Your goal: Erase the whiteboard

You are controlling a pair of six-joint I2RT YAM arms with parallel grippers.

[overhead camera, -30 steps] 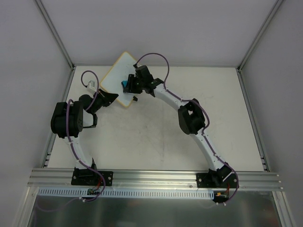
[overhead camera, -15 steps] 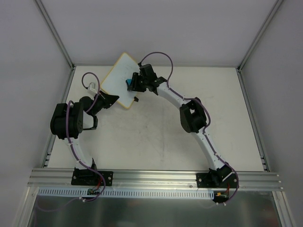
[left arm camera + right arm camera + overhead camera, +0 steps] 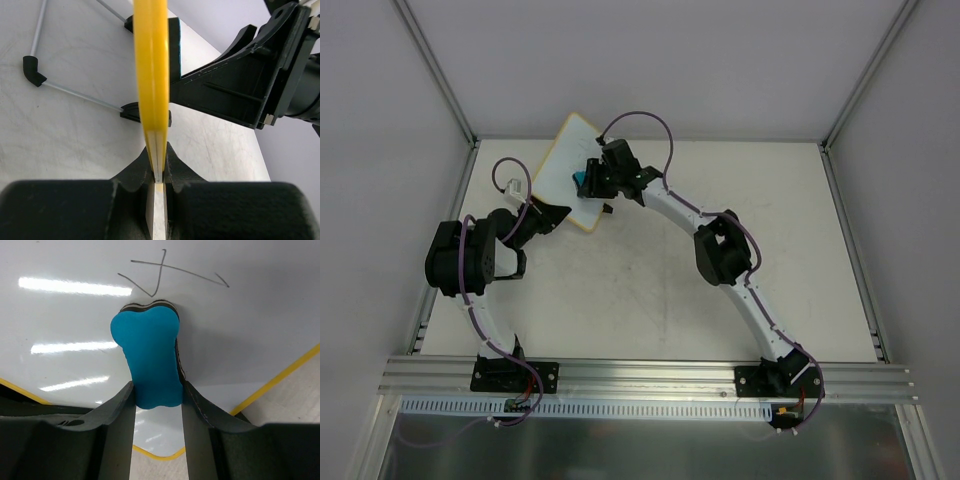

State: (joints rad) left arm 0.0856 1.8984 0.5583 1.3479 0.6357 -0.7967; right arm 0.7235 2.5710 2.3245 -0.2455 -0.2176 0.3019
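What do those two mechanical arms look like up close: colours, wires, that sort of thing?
The left arm and right arm are slim white tubes joined by bulky black motor housings. A thin purple cable runs along each, looping free near the wrist. The left gripper and right gripper are matte black, with two fingers each.

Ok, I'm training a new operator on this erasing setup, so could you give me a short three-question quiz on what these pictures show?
1. True or false: the left gripper is shut on the edge of the whiteboard.
2. What does the right gripper hold? A) a pen B) a blue eraser C) a cloth
3. Are there pen marks on the board?

Key: 1 true; 2 B; 3 yes, just beyond the eraser's tip.
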